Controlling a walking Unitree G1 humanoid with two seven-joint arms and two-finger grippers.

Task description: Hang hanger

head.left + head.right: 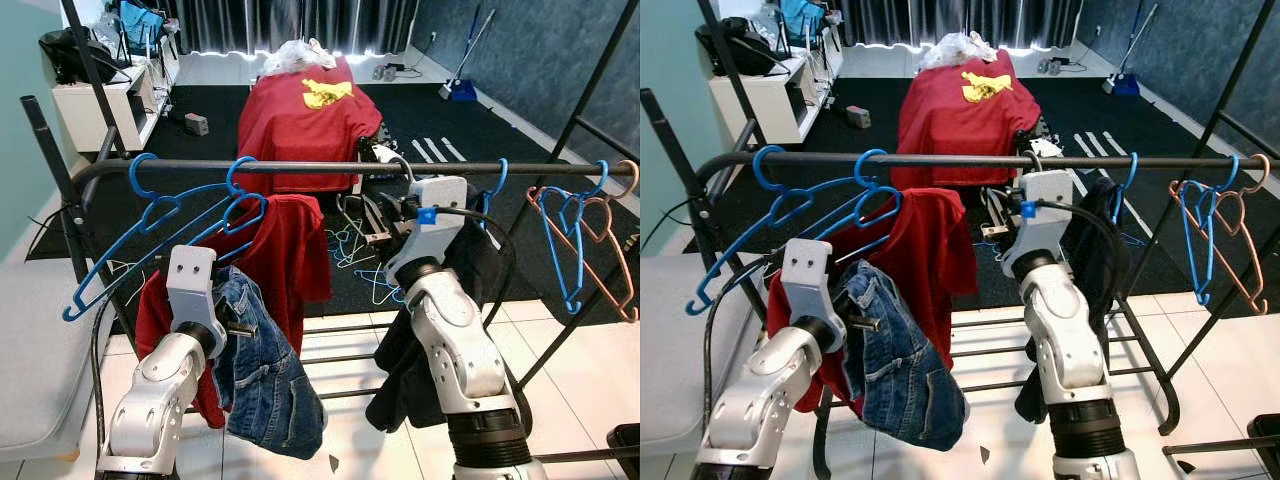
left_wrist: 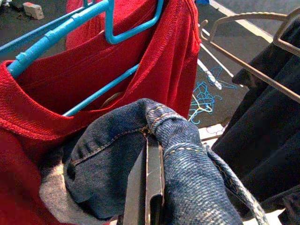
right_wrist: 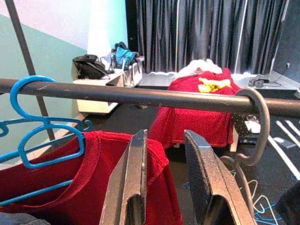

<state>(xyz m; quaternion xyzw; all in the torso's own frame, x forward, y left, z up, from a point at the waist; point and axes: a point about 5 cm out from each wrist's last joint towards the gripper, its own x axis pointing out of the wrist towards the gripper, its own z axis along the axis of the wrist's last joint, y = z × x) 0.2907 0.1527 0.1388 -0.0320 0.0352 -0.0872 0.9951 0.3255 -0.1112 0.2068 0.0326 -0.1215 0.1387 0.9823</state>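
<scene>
Across the front of the robot runs the dark garment rail point(image 1: 330, 167), roughly level and spanning the head views from side to side, with its long axis crossing the robot's line of sight. On the rail hang, toward the robot's left, blue hangers point(image 1: 160, 225) and a red shirt point(image 1: 285, 250); toward its right, further blue and tan hangers point(image 1: 580, 240). The task's thing, a grey metal hanger point(image 3: 253, 126), sits near the middle of the rail: the right wrist view shows its curved hook already lying over the rail, with its shoulder arms sloping down below it. The hook lies just beside the right gripper point(image 3: 166, 173), on the side away from the red shirt, and the right arm is clearly the nearer one. The right gripper stands just below the rail, its two black fingers parted by a narrow gap with nothing visible between them. Judged from this, the hanging step looks close to finished; the coming move would call for drawing the gripper clear without brushing the hook off the rail. The left gripper point(image 2: 147, 183) sits lower, in front of the red shirt, its fingers closed together on a fold of blue denim jeans point(image 1: 260, 370), which drape down from it.
</scene>
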